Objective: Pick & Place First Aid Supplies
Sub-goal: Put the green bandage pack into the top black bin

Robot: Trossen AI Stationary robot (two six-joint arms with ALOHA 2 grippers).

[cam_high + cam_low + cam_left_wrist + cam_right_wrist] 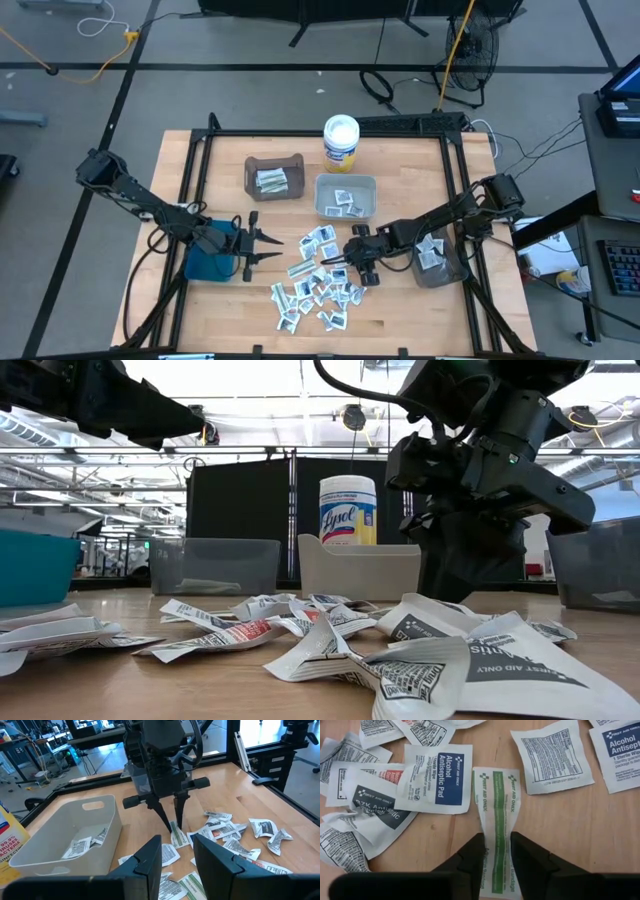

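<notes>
In the right wrist view, the green-striped strip (496, 820) runs down between the right gripper's (497, 851) fingers (470, 855), its lower end partly covered. Packets (340, 855) there are cut off by the edges. From above, the print on the packets is too small to read.

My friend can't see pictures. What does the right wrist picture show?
The right tool is closing on a long white packet with a green stripe lying on the wooden table. Around it lie other small packets, one marked alcohol antiseptic pad.
</notes>
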